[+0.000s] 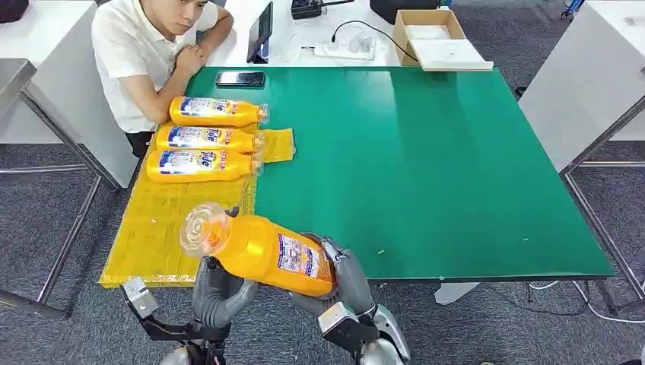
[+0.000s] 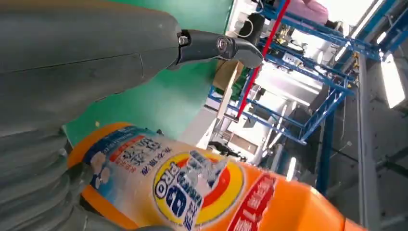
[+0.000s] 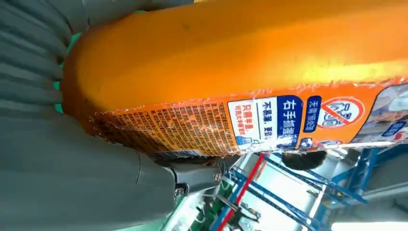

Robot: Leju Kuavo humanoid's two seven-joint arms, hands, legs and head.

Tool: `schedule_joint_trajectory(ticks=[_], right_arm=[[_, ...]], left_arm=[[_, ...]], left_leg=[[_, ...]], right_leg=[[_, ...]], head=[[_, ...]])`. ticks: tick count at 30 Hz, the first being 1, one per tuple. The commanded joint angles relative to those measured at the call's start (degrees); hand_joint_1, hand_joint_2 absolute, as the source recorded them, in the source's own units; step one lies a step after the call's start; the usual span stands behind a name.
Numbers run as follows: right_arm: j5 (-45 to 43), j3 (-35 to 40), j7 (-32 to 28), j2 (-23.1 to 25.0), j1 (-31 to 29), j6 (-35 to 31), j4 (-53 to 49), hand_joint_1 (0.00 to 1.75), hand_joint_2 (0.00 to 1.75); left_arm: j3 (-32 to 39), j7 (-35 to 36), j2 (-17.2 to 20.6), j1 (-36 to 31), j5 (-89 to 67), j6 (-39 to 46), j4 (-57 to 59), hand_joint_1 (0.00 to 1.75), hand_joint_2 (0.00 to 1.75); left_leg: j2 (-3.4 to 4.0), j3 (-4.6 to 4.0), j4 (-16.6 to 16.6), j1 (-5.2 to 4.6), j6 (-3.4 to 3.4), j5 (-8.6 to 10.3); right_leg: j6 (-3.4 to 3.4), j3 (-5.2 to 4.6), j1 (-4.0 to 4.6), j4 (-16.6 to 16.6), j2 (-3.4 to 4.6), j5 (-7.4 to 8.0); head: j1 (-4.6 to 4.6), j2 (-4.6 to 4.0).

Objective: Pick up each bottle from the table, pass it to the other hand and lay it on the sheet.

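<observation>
Fingers (image 1: 335, 255) of the right hand (image 1: 346, 281) are wrapped round the base end of an orange detergent bottle (image 1: 262, 255), so that hand's clamped on it. Left hand (image 1: 217, 293) sits right under the bottle's neck end, touching it; from these shots I honestly can't tell if those fingers are closed on it or just cupped. Left wrist view has the label right up against the grey palm with one dark finger (image 2: 216, 45) sticking out past it.

Bottle's tilted, clear cap (image 1: 204, 226) pointing toward 10 o'clock, held up over the near edge of the desk (image 1: 426, 167), roughly at 6 o'clock.

Three more orange bottles (image 1: 205, 141) are lying side by side on the yellow sheet (image 1: 152, 228) at about 10 o'clock, caps to the right.

Desk top is green. A black phone (image 1: 240, 78) lies at its far edge near 11. A person in a white shirt (image 1: 148, 53) leans on that corner. Beyond it, a white table with a power strip (image 1: 346, 49) and an open cardboard box (image 1: 437, 38) around 1 o'clock. Floor is grey carpet (image 1: 46, 220).
</observation>
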Motion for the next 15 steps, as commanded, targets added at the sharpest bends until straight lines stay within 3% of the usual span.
schedule_joint_trajectory(ticks=[1,15], right_arm=[[0.0,3.9,0.5,0.0,-2.4,1.8,7.4,1.75,1.75],[-2.4,2.4,1.4,0.6,-1.8,2.5,5.8,1.75,1.75]], left_arm=[[-2.2,-1.2,1.9,-2.2,-3.4,1.4,3.6,0.00,1.75],[-2.4,-3.0,1.9,-2.0,-7.1,4.1,3.5,0.00,1.75]], left_leg=[[0.03,0.22,-0.1,0.01,-0.07,-0.02],[0.00,0.17,-0.1,0.01,-0.06,-0.02]], right_leg=[[-0.08,0.21,0.02,-0.1,-0.04,-0.03],[-0.07,0.17,0.02,-0.1,-0.07,-0.05]], head=[[0.02,0.00],[0.02,-0.02]])
